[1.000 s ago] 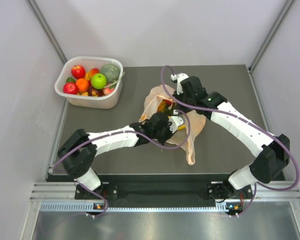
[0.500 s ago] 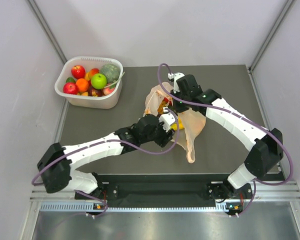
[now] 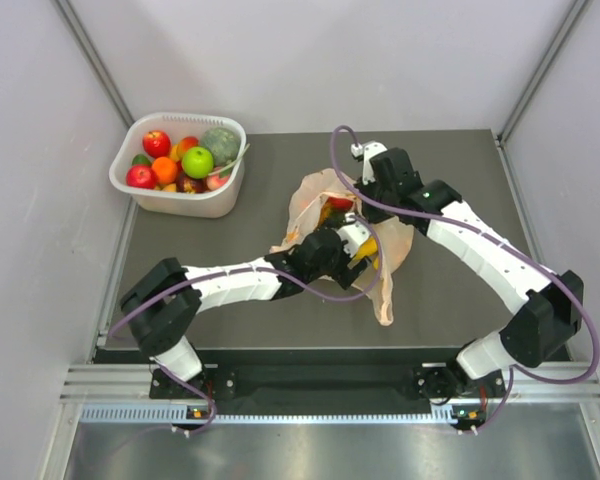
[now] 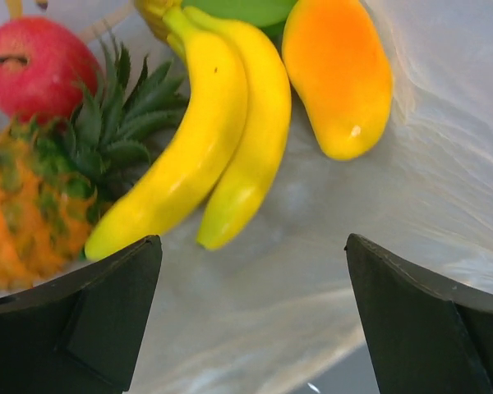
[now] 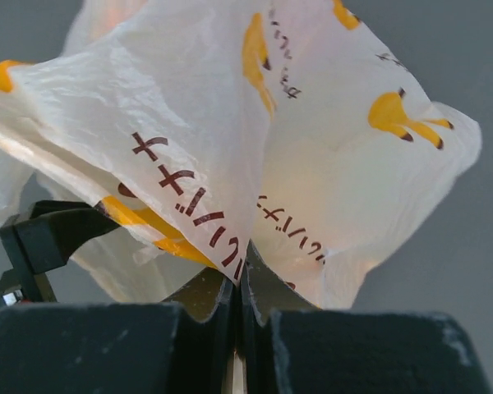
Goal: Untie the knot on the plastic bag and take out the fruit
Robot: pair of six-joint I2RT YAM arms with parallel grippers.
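Firstly, containers. Item one: white tub (image 3: 186, 205), at the far-left corner of the dark table (image 3: 280, 160), well apart from both arms. Contents: red apples (image 3: 156, 142), an orange (image 3: 164, 169), a bright green apple (image 3: 197, 161) and a grey-green melon (image 3: 220, 141), with smaller pieces beneath that cannot be told apart.

Item two: the plastic bag (image 3: 392, 250), thin peach film printed with yellow and brown marks, lying mid-table with its mouth open. Its long axis runs from the far side toward the near edge. One handle strip trails out flat, pointing at the near edge. Contents, the fruit, as the left wrist view shows: bananas (image 4: 205, 139), mango (image 4: 338, 74), pineapple (image 4: 25, 205), a red round piece (image 4: 34, 67) and a sliver of green (image 4: 246, 10) at the top edge.

Orientation. Bananas: a pair side by side, stem at top centre, long axis slanting down to frame left. Mango: nearly upright in frame, rounded end toward the gripper. Pineapple: body at the left edge, green crown pointing up and right, touching the bananas.

Left gripper (image 4: 253, 275): jaws spread wide, holding nothing, poised at the bag's mouth. The banana tips lie just beyond its fingertips, nearer the finger at frame left. The mango lies beyond the other finger, and bare film lies between the two.

Right gripper (image 5: 237, 283): jaws pressed together on a fold of the bag's film at the far rim, holding it up off the table.
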